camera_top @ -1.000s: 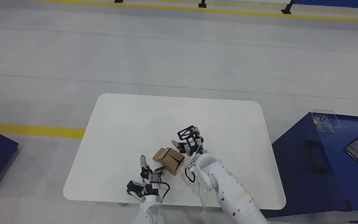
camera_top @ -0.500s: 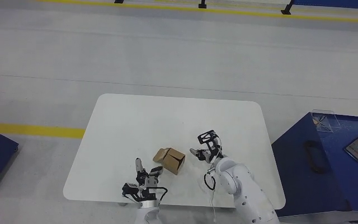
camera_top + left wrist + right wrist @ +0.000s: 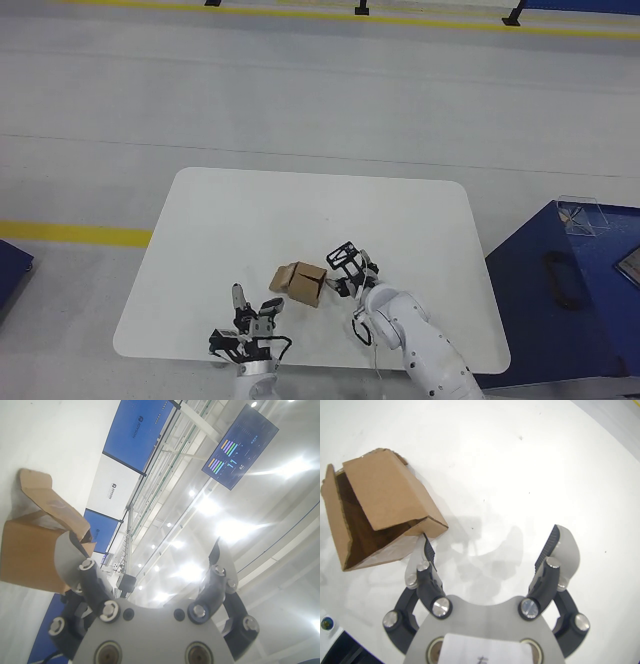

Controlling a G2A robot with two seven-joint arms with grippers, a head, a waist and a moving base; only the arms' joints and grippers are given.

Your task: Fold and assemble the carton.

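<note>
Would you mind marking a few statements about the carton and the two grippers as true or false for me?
1. The carton lies on the white table. True.
2. The right gripper is shut on a flap. False: it is open and empty, close beside the carton.
3. The carton is fully closed. False: one end gapes open, showing the inside.
4. The left gripper is open and holds nothing. True.
</note>
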